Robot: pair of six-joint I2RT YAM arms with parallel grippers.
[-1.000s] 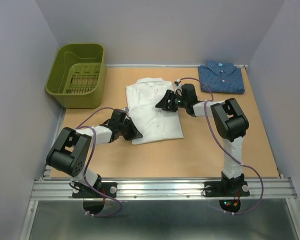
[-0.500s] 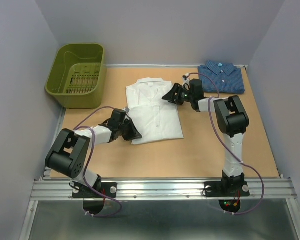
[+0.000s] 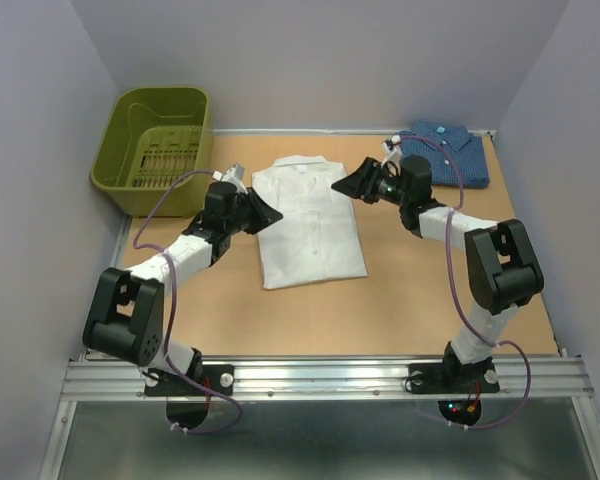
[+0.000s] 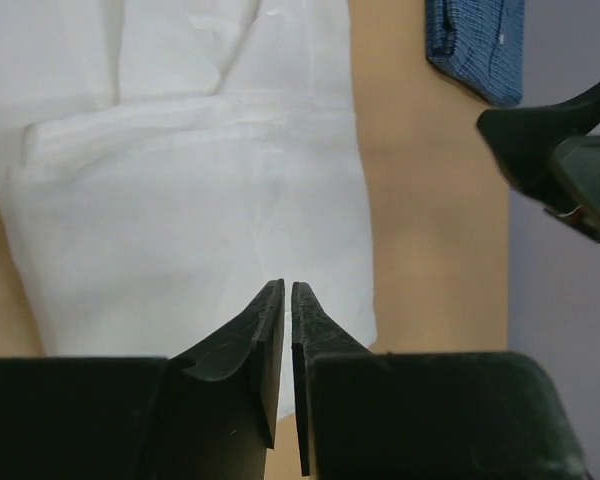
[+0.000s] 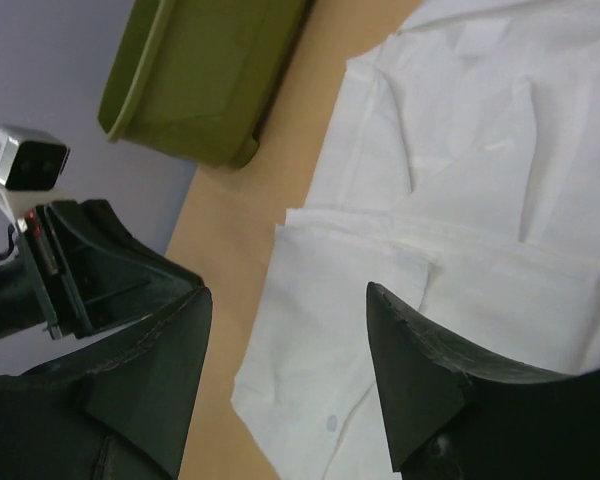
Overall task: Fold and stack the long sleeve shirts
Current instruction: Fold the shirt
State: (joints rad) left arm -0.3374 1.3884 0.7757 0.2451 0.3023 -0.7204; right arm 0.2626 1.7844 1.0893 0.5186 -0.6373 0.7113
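The white shirt (image 3: 310,220) lies folded flat in the middle of the bench (image 3: 420,300). Its collar points toward the far wall and its sleeves are tucked in, so it forms a tidy rectangle. The dark blue shirt (image 3: 445,155) is also folded and sits in the far right corner, well apart from the white one.

The left gripper (image 3: 265,213) hangs at the white shirt's left edge, up near the shoulder, with its fingers pointing inward over the cloth. In the left wrist view its two fingers are almost together, with only a thin slit between them and nothing caught in it. The white fabric spreads out just beyond the tips. The tips do not touch the cloth.

The right gripper (image 5: 287,292) faces it from the other side, at the shirt's upper right edge beside the collar. Its fingers are spread wide and hold nothing. In the right wrist view, the folded shoulder and a crease across the chest show through the gap between them, and the gripper appears to hover above the shirt, not press on it.

The two grippers point at each other across the upper part of the white shirt, which lies between them. A green basket (image 3: 160,197) stands in the far left corner, just beyond the left arm and separate from both shirts.
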